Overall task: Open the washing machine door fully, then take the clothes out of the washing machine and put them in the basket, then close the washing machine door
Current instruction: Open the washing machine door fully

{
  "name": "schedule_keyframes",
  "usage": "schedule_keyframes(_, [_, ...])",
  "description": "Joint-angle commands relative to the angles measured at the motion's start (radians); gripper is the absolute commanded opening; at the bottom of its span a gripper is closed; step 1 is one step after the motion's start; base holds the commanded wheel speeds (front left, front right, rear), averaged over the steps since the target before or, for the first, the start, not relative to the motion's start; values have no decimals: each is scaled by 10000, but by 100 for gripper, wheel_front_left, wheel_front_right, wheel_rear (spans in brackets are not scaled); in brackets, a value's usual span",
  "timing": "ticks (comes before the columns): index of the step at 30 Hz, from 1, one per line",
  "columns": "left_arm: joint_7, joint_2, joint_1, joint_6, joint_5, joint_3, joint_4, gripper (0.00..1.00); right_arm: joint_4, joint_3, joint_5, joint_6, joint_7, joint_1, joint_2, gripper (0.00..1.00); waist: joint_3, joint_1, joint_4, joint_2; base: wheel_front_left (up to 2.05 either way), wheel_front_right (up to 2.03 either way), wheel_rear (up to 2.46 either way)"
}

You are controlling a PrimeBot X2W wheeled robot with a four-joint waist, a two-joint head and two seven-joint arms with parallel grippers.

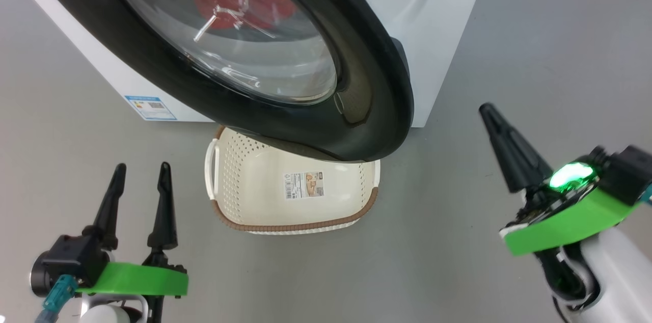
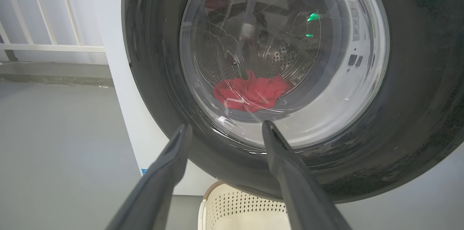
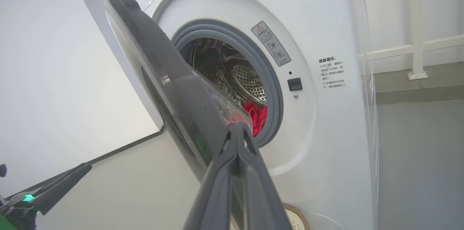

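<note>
Your right gripper (image 3: 237,126) is pinched shut, empty, near the edge of the half-open washing machine door (image 1: 377,83) (left gripper (image 1: 142,170) spread wide, facing its glass).

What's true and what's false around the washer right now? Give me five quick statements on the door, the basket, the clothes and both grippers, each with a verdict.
1. The washing machine door stands partly open. True.
2. The basket sits on the floor, partly under the door. True.
3. The clothes are already in the basket. False: the red clothes lie inside the drum, and the basket holds no clothes.
4. The left gripper is open. True.
5. The right gripper is open wide. False: its fingers are pressed together, with nothing between them.
</note>
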Motion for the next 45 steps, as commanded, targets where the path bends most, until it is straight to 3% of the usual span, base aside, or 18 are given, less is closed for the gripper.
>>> schedule_keyframes(1, [-80,195,68,-31,111,321,-237,100,-94,115,572,16,-120,-265,-270,0,11,0,4,-1,0,0,0])
schedule_keyframes(6, [-80,195,30,-31,112,316,-263,100,507,214,2328,16,-45,-831,-588,0,53,0,38,-1,0,0,0])
schedule_keyframes(13, [-80,194,-28,-31,98,296,-273,100,1259,399,4916,16,852,-2277,-1183,0,169,0,157,-1,0,0,0])
schedule_keyframes(23, [-80,193,-87,-31,20,302,-243,100,2344,373,8400,16,3572,-3685,-1229,0,282,0,464,-1,0,0,0])
schedule_keyframes(36, [-80,193,-180,-27,-147,231,-158,100,3864,417,10109,16,6810,-5204,-808,0,427,0,774,-1,0,0,0])
schedule_keyframes(45, [-80,193,-130,-7,-185,201,-117,100,4245,462,10347,16,7909,-5475,-546,0,364,0,973,-1,0,0,0])
